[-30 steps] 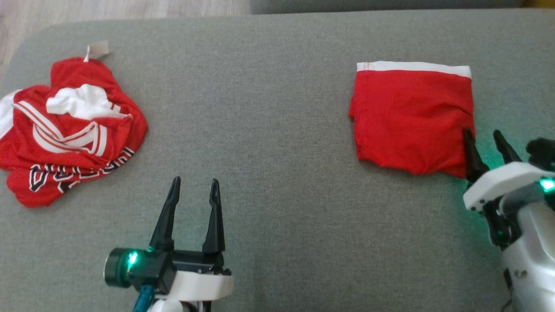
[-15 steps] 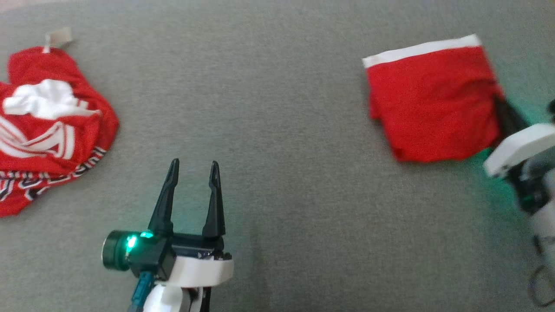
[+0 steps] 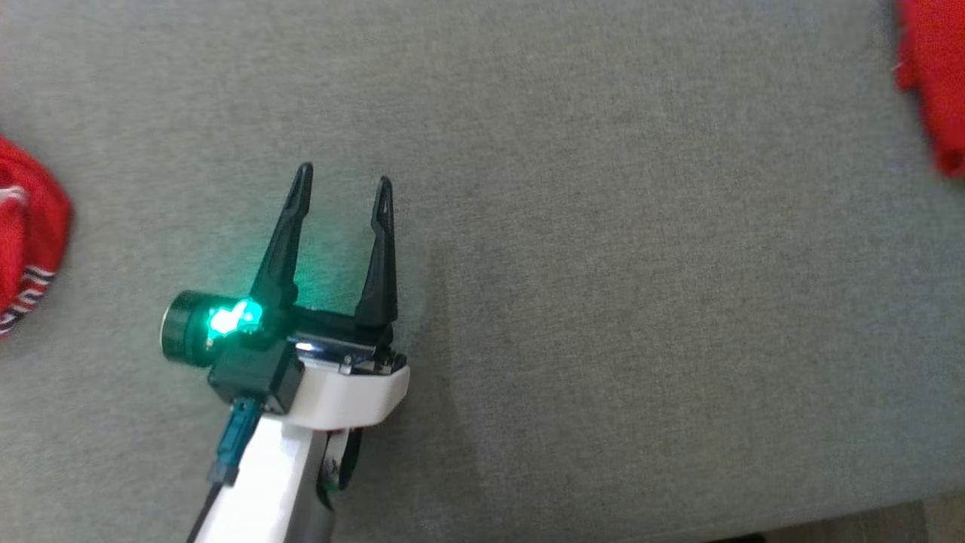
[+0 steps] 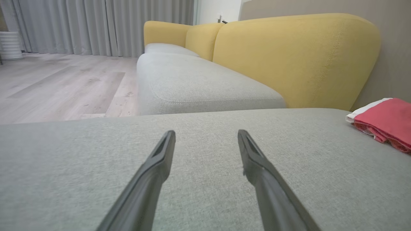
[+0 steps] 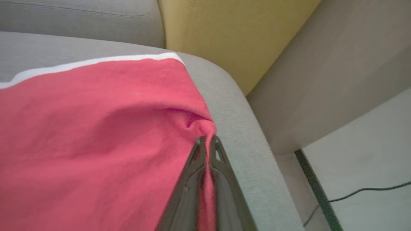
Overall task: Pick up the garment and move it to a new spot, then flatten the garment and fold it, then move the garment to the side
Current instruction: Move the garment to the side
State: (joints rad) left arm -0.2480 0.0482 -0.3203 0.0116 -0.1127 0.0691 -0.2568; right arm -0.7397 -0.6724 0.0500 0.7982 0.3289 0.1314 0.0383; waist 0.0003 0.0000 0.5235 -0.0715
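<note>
The garment [image 5: 96, 128] is a folded red piece with a white band along its far edge, lying on the grey seat cushion [image 5: 237, 106] near its rounded corner. My right gripper [image 5: 208, 141] is shut on the garment's near right edge, and the cloth puckers up between the fingers. In the head view a strip of the garment [image 3: 935, 90] shows at the top right edge. My left gripper [image 3: 343, 181] hovers open over bare cushion, nothing between its fingers [image 4: 160, 160]. From the left wrist the garment [image 4: 385, 118] lies far off to the right.
A crumpled red jersey [image 3: 30, 226] with white and black trim lies at the left edge. A yellow backrest [image 4: 289, 57] rises behind the cushion. Beyond are a second grey seat [image 4: 199, 83], wooden floor [image 4: 64, 83] and a cable [image 5: 353, 192] on the floor.
My right gripper has shut on the folded garment's right edge and the cloth has turned and bunched there. The head camera has swung, shifting the whole picture. The left gripper stays open.
</note>
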